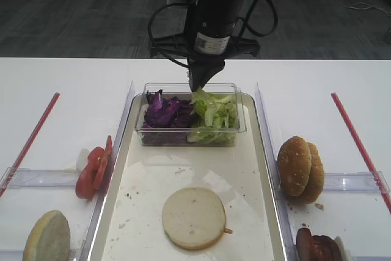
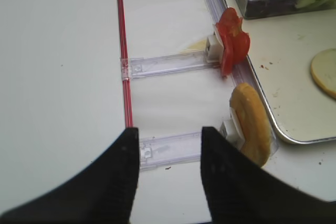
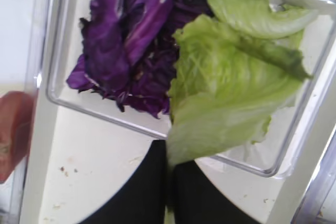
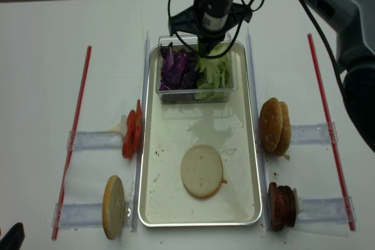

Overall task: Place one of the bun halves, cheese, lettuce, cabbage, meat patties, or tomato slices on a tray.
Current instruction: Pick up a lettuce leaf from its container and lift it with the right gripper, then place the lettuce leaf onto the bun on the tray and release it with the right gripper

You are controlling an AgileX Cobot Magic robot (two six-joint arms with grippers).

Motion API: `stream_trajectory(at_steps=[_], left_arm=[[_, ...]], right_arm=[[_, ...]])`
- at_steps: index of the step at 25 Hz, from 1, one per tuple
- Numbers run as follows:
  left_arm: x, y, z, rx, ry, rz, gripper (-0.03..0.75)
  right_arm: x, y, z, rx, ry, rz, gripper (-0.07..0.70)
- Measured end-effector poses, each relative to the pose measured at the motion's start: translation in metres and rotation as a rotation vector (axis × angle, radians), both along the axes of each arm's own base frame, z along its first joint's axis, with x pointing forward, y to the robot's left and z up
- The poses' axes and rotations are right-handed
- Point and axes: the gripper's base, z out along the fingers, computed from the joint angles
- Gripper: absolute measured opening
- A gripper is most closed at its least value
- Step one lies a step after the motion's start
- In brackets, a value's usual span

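Silvery rectangular metal tray (image 4: 252, 144) at desk (image 4: 41, 57) centre. Far end: small clear plastic tub (image 1: 241, 123) w/ purple shredded cabbage (image 1: 164, 113) left, light green frilly lettuce (image 1: 214, 114) right. Near end: pale flat-cut bun half (image 1: 193, 217). Left of tray: red tomato slices (image 1: 93, 172), bun behind-near. Right: golden-brown domed bun halves (image 1: 300, 169), dark reddish-brown meat patties (image 4: 281, 206) nearer.

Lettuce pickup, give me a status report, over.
Right gripper shut on the lettuce, over the clear tub. Left gripper open, empty, off beside the tray. One bun half on the tray. Nothing blocking.
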Motion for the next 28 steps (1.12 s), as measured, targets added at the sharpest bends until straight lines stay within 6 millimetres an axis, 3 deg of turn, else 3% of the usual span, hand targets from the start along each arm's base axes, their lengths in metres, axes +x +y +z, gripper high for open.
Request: stream_trajectory(at_steps=[7, 13, 21, 28], left_arm=[[0.000, 0.000, 0.000, 0.000, 0.000, 0.000, 0.270], [0.000, 0.000, 0.000, 0.000, 0.000, 0.000, 0.270], [0.000, 0.000, 0.000, 0.000, 0.000, 0.000, 0.270], [0.000, 0.000, 0.000, 0.000, 0.000, 0.000, 0.270]], right_arm=[[-0.036, 0.018, 0.016, 0.011, 0.005, 0.067, 0.040], [-0.076, 0.010, 0.015, -0.027, 0.065, 0.100, 0.039], [-0.131, 0.003, -0.013, -0.096, 0.145, 0.137, 0.039], [-0.145, 0.006, -0.041, -0.027, 0.133, 0.112, 0.039]])
